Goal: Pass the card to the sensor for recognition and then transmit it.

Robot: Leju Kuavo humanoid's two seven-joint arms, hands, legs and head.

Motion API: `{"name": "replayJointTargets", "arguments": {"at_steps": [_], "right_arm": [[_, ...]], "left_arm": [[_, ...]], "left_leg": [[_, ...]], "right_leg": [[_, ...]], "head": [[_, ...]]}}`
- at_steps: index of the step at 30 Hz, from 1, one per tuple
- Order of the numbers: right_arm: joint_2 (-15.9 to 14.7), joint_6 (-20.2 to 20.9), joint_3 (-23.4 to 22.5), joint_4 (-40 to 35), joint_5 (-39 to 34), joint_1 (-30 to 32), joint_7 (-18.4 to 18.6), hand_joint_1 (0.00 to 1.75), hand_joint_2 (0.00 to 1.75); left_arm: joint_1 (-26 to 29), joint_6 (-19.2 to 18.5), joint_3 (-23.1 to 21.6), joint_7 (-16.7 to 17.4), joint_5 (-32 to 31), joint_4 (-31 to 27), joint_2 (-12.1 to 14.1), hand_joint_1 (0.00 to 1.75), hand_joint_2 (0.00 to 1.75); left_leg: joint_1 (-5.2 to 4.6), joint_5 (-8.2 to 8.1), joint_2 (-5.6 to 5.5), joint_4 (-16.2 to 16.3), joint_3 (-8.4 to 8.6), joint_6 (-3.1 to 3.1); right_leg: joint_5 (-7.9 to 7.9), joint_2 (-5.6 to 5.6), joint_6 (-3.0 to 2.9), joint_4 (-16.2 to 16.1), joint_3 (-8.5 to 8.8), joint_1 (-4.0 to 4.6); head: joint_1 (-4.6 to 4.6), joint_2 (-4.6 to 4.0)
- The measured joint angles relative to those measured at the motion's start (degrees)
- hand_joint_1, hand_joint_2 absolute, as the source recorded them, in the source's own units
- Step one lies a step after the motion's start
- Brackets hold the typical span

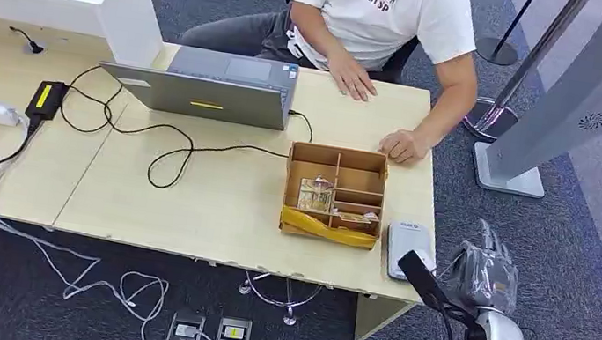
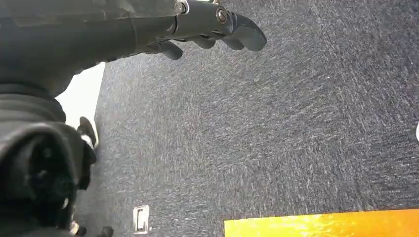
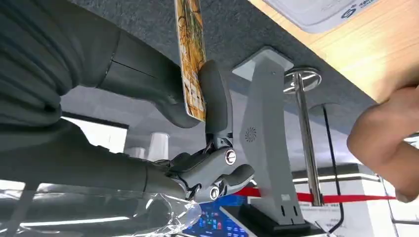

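The right hand (image 1: 486,272) hangs just off the table's near right corner, beside the white card sensor (image 1: 407,247) that lies flat on the wooden table (image 1: 187,198). In the right wrist view that hand (image 3: 197,123) has the card (image 3: 191,54), a yellow patterned one, pinched edge-on between the thumb and a finger, with the sensor (image 3: 326,12) near it on the tabletop.

The left hand (image 2: 207,29) hangs over dark grey carpet with its fingers loosely curved and apart, nothing in them.

Just beside the sensor sits a cardboard divider box (image 1: 335,194) with a few more patterned cards in its compartments. Across the table a person in a white T-shirt (image 1: 382,8) sits with both hands resting on the table, one of them (image 1: 403,146) right by the box's far corner. A grey laptop (image 1: 207,86) stands open at the far edge, with black cables snaking across the table.
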Motion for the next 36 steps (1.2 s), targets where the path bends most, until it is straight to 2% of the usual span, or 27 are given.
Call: {"name": "replayJointTargets", "arguments": {"at_steps": [15,18,22,36], "right_arm": [[0.0,-0.13,-1.73,0.0,0.61,1.29,0.07,1.75,1.75],[0.15,-0.46,-1.84,0.0,1.31,1.08,-1.73,1.75,1.75],[2.17,-0.5,-1.82,0.09,2.8,-1.02,-4.39,1.75,1.75],[5.05,-0.48,-1.75,1.0,3.04,-3.13,-5.73,1.75,1.75]], "left_arm": [[0.0,0.04,-0.09,-0.48,0.0,0.0,0.0,0.0,0.0],[0.0,0.07,-0.09,-0.46,0.0,0.0,0.0,0.0,0.0],[-0.12,0.13,-0.13,-0.46,0.0,0.0,-0.04,0.0,0.0],[-0.28,0.17,-0.17,-0.09,0.0,0.0,-0.11,0.0,0.0]], "left_leg": [[0.0,0.0,0.0,0.0,-0.02,0.0],[0.0,0.0,-0.01,-0.02,-0.07,0.0],[0.0,0.01,0.0,-0.01,0.01,0.0],[0.0,0.02,-0.08,-0.01,-0.04,0.01]], "right_leg": [[0.0,-0.01,0.0,0.0,0.02,0.0],[0.0,-0.01,0.0,0.03,0.05,0.0],[0.0,0.02,0.0,0.02,0.04,0.0],[0.0,-0.06,0.0,0.02,0.05,0.0]], "head": [[0.0,0.0],[0.0,0.0],[-0.02,0.0],[-0.02,0.0]]}}
